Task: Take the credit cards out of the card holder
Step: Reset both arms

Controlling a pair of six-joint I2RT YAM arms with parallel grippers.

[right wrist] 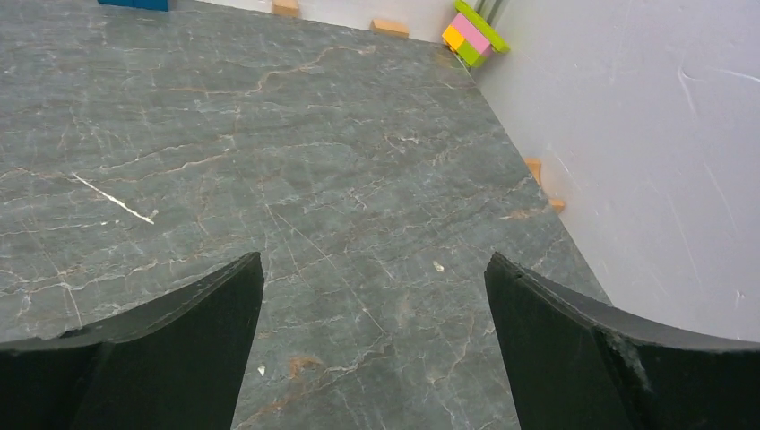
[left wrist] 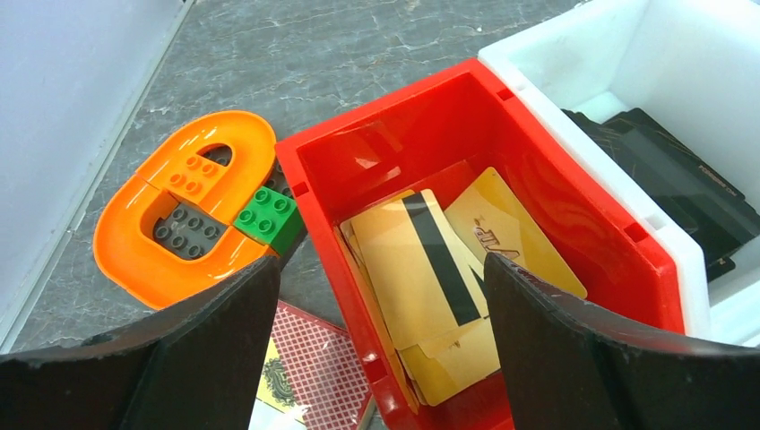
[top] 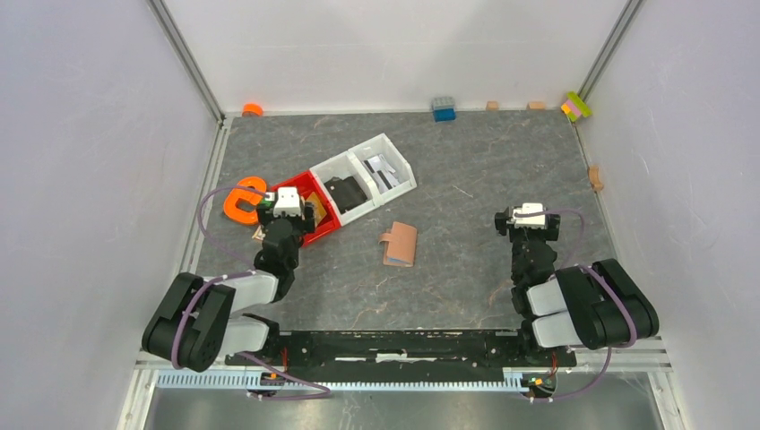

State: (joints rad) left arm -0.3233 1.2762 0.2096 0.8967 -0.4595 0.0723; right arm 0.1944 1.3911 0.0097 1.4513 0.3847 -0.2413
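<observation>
Hovering my left gripper (left wrist: pixel 375 264), jaws released and empty, above the red plastic bin (left wrist: pixel 556 179) collecting flat golden credit cards (left wrist: pixel 394 269), right gripper (right wrist: pixel 373 260) likewise open.

Under the left pincer (left wrist: pixel 381 358) stands a red bin (left wrist: pixel 403 134) with a white bin (left wrist: pixel 690 54) touching its right side, and to the pincer's left an orange ring (left wrist: pixel 121 242) carrying a green brick (left wrist: pixel 267 218) lies on the grey worktop (left wrist: pixel 314 54), a red-checked packet (left wrist: pixel 314 363) just beside it.

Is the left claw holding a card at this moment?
No, the left claw is open above the red bin, where the cards lie loose.
</observation>
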